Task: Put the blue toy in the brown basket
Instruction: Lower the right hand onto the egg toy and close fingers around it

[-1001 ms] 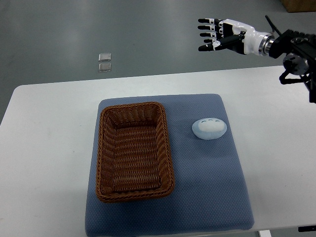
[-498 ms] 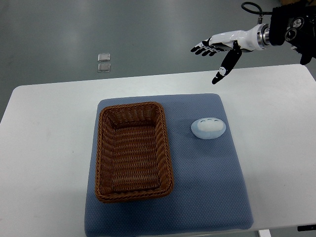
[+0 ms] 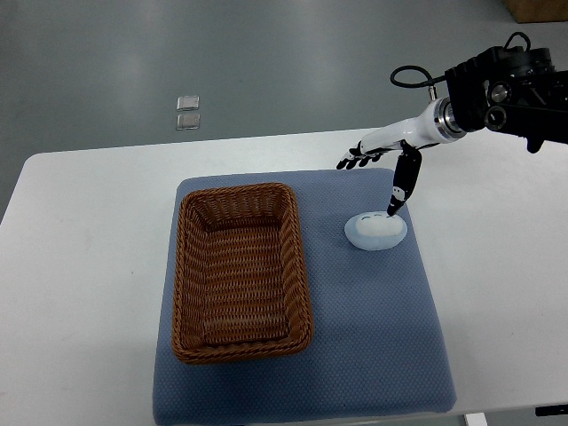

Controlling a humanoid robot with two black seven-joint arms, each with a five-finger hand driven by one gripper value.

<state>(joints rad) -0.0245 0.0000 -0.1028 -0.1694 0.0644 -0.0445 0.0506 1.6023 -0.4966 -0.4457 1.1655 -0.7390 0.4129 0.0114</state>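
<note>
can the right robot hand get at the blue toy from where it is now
Probably yes. The right robot hand hangs open just above the blue toy, thumb tip near its top edge, and nothing lies between them; the brown basket sits clear to the side.

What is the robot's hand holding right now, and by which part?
Nothing. The right hand hangs open above the blue toy, thumb tip at its far edge; the toy lies on the mat, not grasped.

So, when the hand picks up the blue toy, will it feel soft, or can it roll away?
The blue toy looks rounded and puffy, so it is probably soft and light. Its low, flattish shape on the textured mat suggests it would slide or wobble rather than roll. The right hand is open above it.
</note>
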